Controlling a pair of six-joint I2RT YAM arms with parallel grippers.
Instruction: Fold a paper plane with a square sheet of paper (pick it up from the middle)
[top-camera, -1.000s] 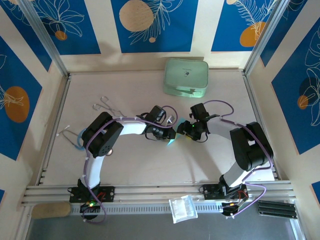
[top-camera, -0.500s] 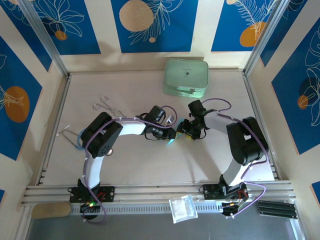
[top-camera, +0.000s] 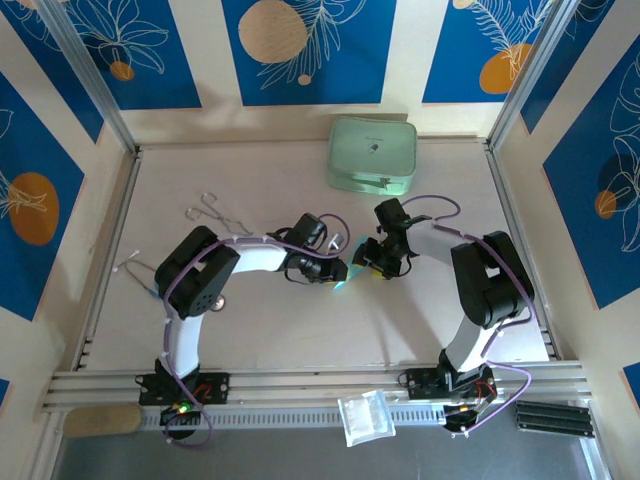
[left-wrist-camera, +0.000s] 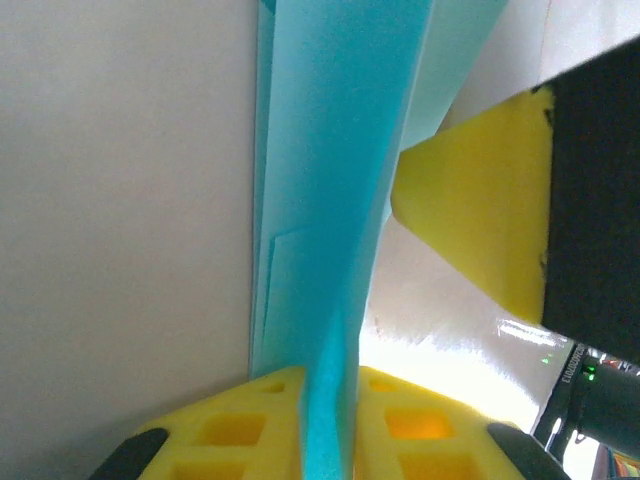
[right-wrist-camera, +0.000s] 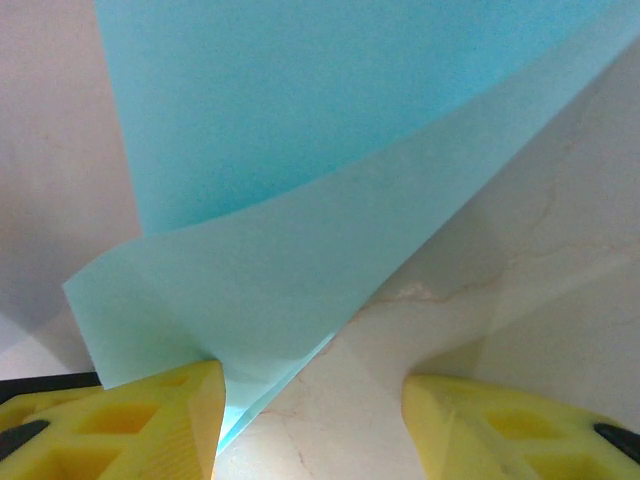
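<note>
Square sheet of paper (left-wrist-camera: 330, 150), sky-blue and already doubled into several layers, sits between the two grippers near the middle of the table (top-camera: 260, 190), well apart from the mint-green case (top-camera: 372, 153) at the far edge. On the left side, the left gripper (left-wrist-camera: 330, 385) has its yellow pads pressed together on the folded stack, the layers running straight up out of the pinch. That hold looks like the anchor for the step in hand, which I judge to be the laying of another fold. It should stay firm and low on the crease so the layers cannot slide against one another. Moving right, a loose flap of the sheet curls free, with its lower corner resting against one yellow pad of the right gripper (right-wrist-camera: 310, 400). The jaws there are spread wide and grip nothing, and the other pad stands well clear over bare table. To do this well, the right gripper would want to bring the flap's edge properly between both pads before closing, rather than nudging it with one. It should then carry the flap over so its edge lines up with the layers below, and only then press. Thin paper like this will likely buckle or slip if pulled sideways against the left pinch, so a slow, even motion towards the crease seems safest.
</note>
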